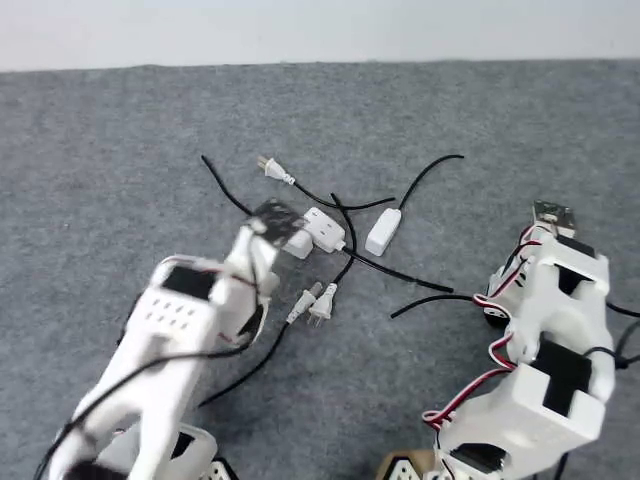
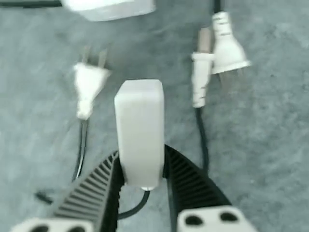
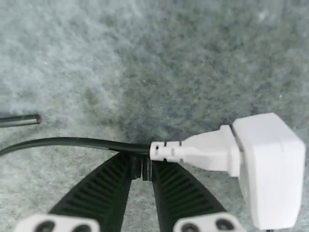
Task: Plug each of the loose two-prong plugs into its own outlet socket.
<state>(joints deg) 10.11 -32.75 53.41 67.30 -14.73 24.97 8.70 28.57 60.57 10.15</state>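
As left jaws clamp it, outlet socket (image 2: 139,130) looks white, boxy

With the white outlet block (image 1: 325,228) as my mark: tight on its left the left gripper (image 2: 140,157) clamps a small white block (image 1: 297,243), so I find no passage there. Just right of it black cords (image 1: 385,268) cross beside a white socket (image 1: 383,232). Two plugs (image 1: 320,306) lie on its near side. Well to its right the right gripper (image 3: 141,166) pinches a black cord (image 3: 72,142). Beyond it, past a lone plug (image 1: 270,167), I see open carpet (image 1: 480,110)
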